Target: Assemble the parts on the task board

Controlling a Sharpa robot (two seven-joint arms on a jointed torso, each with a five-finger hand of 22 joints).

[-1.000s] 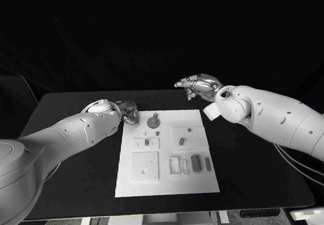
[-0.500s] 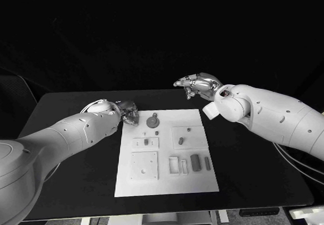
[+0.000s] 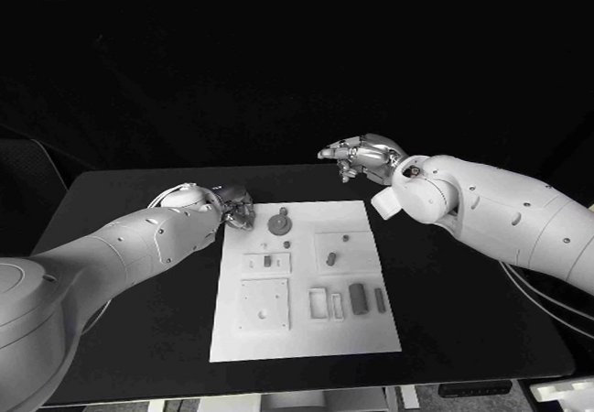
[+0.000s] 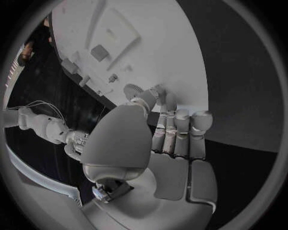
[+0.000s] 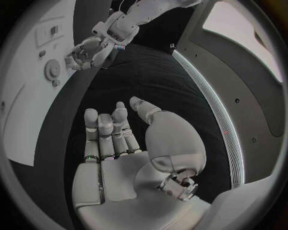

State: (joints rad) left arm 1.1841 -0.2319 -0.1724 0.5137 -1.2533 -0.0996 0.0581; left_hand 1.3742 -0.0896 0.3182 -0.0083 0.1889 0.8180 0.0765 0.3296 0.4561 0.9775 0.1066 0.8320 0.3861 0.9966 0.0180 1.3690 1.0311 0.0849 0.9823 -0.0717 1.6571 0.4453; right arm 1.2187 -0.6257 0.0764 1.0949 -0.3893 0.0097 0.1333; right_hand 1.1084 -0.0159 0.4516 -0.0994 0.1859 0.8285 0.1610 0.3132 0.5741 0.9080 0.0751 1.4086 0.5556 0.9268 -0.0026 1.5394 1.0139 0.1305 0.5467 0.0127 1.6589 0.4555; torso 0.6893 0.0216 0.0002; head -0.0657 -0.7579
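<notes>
I'm looking at a black table [image 3: 124, 253] in a dark room, with the white task board [image 3: 305, 339] lying mid-table. My left hand [image 3: 231, 206] is hovering at the board's far-left corner, fingers curled and holding nothing, just beside the round grey gear [image 3: 281, 225]. My right hand [image 3: 365, 157] is hanging above the board's far edge, fingers curled and holding nothing. Nothing's moved since a second ago.

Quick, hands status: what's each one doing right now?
Left hand: holds nothing, fingers curled at the far-left corner of the board.
Right hand: open, holds nothing, raised beyond the board.
</notes>
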